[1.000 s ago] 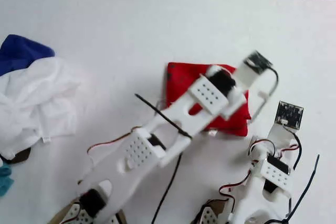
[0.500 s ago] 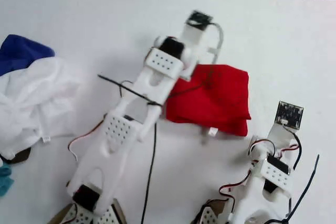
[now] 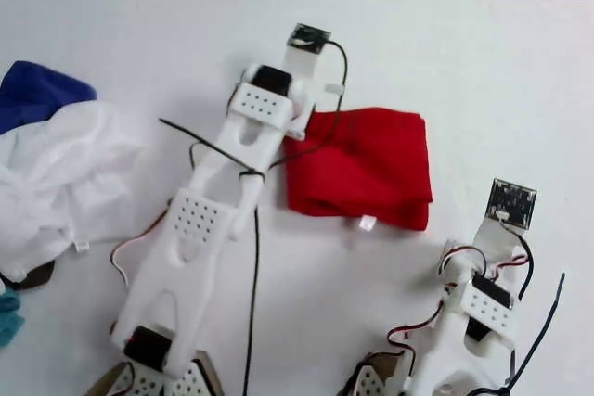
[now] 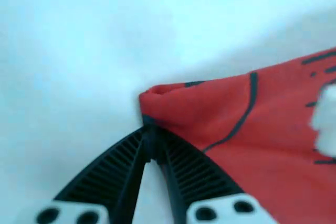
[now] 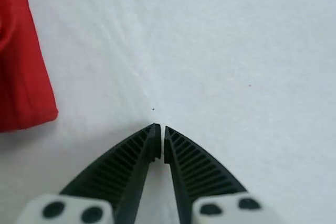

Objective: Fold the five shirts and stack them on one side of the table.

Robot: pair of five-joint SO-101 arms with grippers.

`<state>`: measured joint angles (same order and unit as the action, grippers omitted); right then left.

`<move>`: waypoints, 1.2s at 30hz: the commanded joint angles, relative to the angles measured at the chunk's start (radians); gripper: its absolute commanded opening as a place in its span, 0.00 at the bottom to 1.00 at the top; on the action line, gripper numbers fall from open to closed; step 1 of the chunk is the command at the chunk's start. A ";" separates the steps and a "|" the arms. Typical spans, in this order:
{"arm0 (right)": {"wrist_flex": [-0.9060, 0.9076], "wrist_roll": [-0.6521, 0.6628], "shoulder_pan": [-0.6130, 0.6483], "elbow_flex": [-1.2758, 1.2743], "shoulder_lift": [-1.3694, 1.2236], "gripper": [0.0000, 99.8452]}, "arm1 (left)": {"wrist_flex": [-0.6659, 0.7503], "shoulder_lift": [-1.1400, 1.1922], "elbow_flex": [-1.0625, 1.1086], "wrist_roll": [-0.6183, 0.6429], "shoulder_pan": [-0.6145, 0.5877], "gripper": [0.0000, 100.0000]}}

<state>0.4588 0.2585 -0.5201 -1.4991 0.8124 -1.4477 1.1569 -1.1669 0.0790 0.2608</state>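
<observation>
Right, left claw (image 4: 153, 132) first: jaws are pressed together at a corner of the red shirt (image 4: 236, 129). It looks as if a nip of cloth is caught between the tips, though they hide the contact itself. That grip makes sense, since a corner is the handle for dragging or turning a layer.

From above, the shirt lies folded into a tidy block mid-table (image 3: 464, 62). The left arm stretches out to the shirt's far corner on the heap's side.

Right claw (image 5: 158, 132) is shut on nothing, low over bare table just beside the shirt's edge. I'd say it is parked out of the way.

Well apart, on the left arm's side, sits the unfolded heap: a white shirt (image 3: 65, 183), a blue one (image 3: 37, 90) behind it, and a teal scrap (image 3: 7, 317) at the edge.
</observation>
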 commanded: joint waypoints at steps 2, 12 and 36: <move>-0.021 0.009 0.007 0.009 0.028 0.02 | -0.097 -0.044 -0.081 0.003 -0.014 0.03; -0.021 0.009 0.007 0.009 0.028 0.02 | -0.344 -0.107 -0.251 -0.034 0.069 0.03; -0.021 0.009 0.007 0.009 0.030 0.02 | -0.315 -0.456 0.318 0.017 0.215 0.03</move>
<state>0.4588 0.2585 -0.5201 -1.4991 0.8124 -1.7668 0.7748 -0.8784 0.0882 0.4680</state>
